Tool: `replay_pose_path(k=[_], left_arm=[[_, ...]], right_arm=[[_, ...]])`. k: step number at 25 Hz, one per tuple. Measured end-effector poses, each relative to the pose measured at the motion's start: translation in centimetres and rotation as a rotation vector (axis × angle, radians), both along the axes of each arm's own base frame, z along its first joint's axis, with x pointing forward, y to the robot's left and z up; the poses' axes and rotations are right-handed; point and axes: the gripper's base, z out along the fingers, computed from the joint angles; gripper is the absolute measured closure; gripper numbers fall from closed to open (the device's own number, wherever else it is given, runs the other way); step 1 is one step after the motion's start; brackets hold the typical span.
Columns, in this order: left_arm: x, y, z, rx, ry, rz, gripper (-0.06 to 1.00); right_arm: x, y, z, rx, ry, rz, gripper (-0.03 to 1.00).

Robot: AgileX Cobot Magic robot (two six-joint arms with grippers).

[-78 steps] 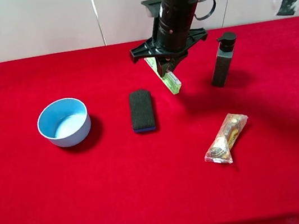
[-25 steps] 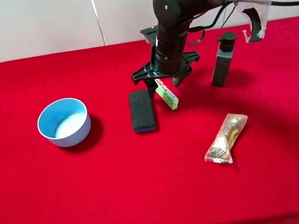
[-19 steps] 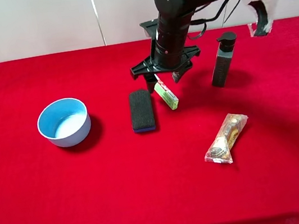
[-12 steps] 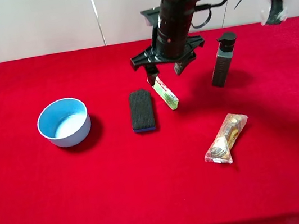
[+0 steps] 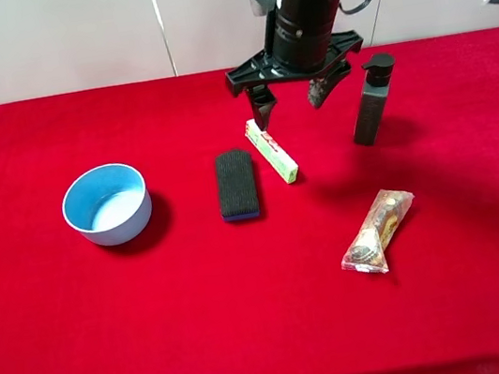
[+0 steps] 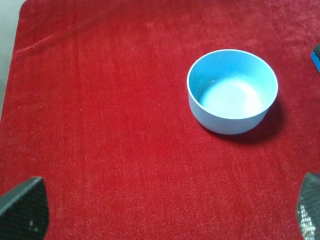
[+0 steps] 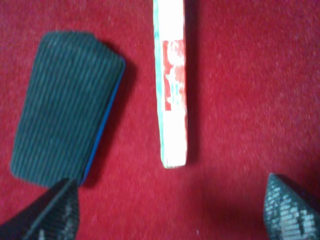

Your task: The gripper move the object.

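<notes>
Above the far half of the red cloth point(image 5: 254, 338) the right gripper point(image 5: 291, 106) hangs with its two dark prongs spread wide and nothing between them; the object point(image 5: 271, 151) lies flat on the cloth just below it, touched by neither prong, just beside a dark ribbed pad point(image 5: 236, 183) but apart from it; the left gripper point(image 6: 166, 215) also stands open, over bare cloth near a pale blue bowl point(image 6: 220, 120). I judge the step to be the moment after a set-down. The carton is slim, long and square-edged, green and white with red print, probably thin card, though the blurred wrist view leaves the lettering unreadable; the cloth looks soft and napped; the pad has rounded corners and a blue underside.
</notes>
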Motion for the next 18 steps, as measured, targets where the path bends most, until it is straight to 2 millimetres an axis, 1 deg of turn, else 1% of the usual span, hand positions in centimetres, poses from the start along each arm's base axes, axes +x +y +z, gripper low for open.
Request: replay_pose_path(k=[8,13,18], left_arm=[[0.0,0.0,0.0,0.000,0.000,0.000,-0.05],[0.0,0.0,0.0,0.000,0.000,0.000,-0.05],[0.0,0.0,0.0,0.000,0.000,0.000,-0.05]], right_arm=[[-1.8,-1.1,3.0,-0.028,0.041,0.086,0.30],[-2.8,-1.7,4.9,-0.026,0.042,0.116,0.30],[-3.8,-2.3,7.7,0.014,-0.020,0.136,0.30]])
